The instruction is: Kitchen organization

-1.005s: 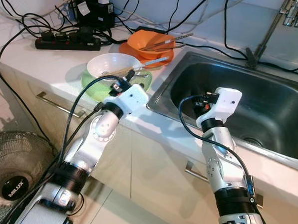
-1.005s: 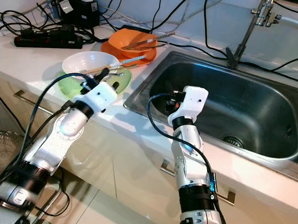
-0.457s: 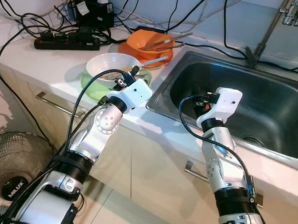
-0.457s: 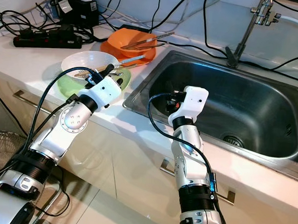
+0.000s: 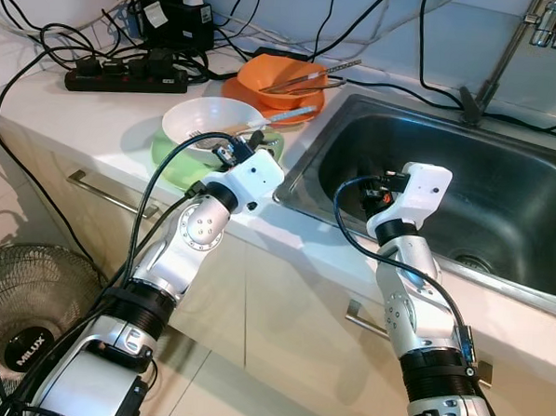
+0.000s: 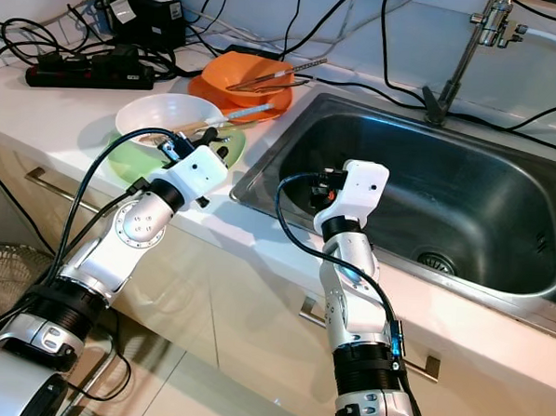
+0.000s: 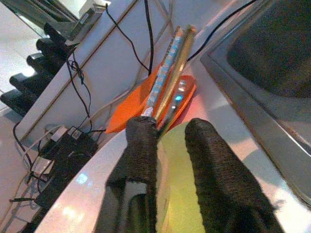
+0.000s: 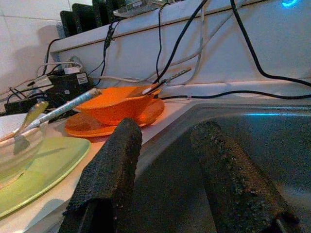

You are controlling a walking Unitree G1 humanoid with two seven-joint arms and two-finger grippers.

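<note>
A white bowl (image 5: 203, 120) sits on a green plate (image 5: 169, 158) on the counter left of the sink. Chopsticks (image 5: 256, 125) and a blue-handled spoon (image 5: 290, 115) lie across the bowl's rim. Behind them an orange bowl (image 5: 280, 78) holding more chopsticks rests on an orange plate (image 5: 256, 100). My left gripper (image 5: 232, 151) is at the white bowl's near rim, open, its fingertips (image 7: 141, 127) just at the near ends of the chopsticks (image 7: 167, 73). My right gripper (image 5: 384, 184) hovers open inside the sink's left end, with nothing between its fingers (image 8: 114, 145).
The steel sink (image 5: 503, 183) fills the right side, with a faucet (image 5: 495, 61) behind it. A power strip (image 5: 126, 77), chargers and many black cables crowd the back of the counter. A floor fan (image 5: 20, 316) stands below on the left, beside the cabinet handle (image 5: 102, 191).
My left gripper has pushed forward and right, closer to the white bowl and the chopstick ends. The right arm has stayed still.
</note>
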